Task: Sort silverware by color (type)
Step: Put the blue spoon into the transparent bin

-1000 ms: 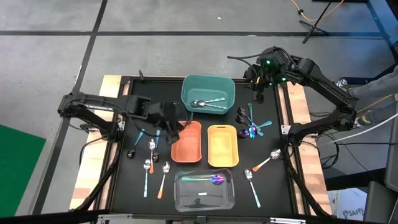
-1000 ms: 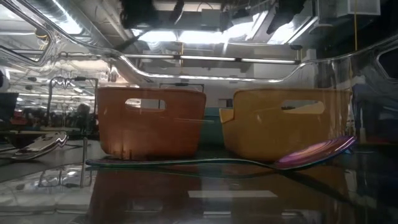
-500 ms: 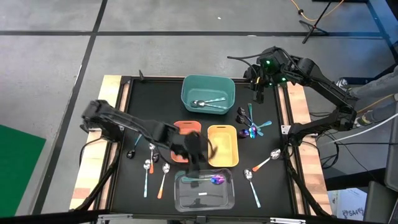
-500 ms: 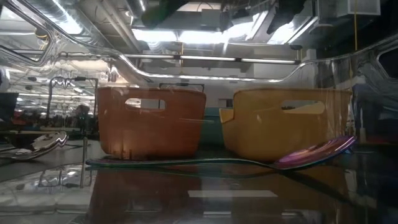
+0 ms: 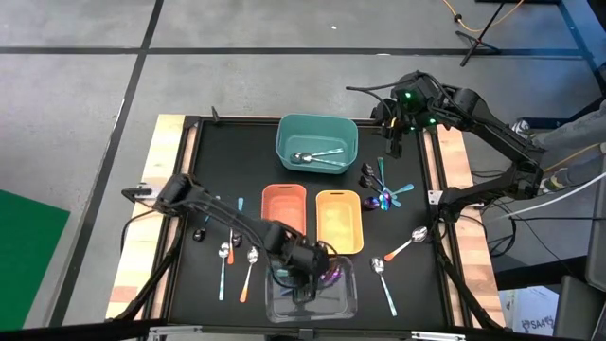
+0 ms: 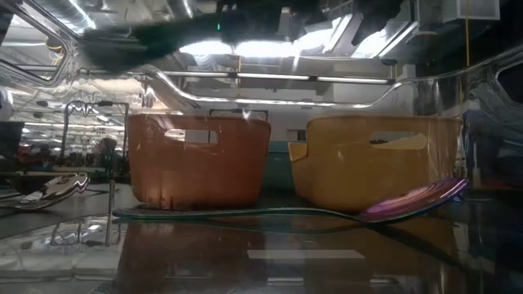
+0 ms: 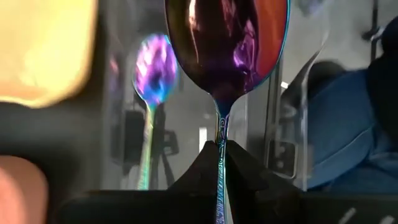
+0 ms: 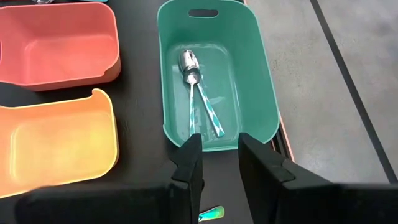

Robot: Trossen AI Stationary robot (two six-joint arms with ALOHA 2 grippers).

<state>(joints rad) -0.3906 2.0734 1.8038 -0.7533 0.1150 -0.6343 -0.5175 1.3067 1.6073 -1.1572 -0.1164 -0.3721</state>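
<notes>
Iridescent purple spoon [image 7: 225,46] sat pinched by its handle in my left gripper [image 7: 221,163], held over the clear bin [image 5: 311,301], where another iridescent spoon [image 7: 153,78] lay. My right gripper [image 8: 218,165] waited beside the teal bin [image 8: 256,68], fingers parted around nothing.

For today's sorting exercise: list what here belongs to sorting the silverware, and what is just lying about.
Belongs to the job: iridescent spoon pinched in left gripper; loose spoons; teal-handled spoons in teal bin.
Just lying about: cable on floor; right gripper, idle.
</notes>
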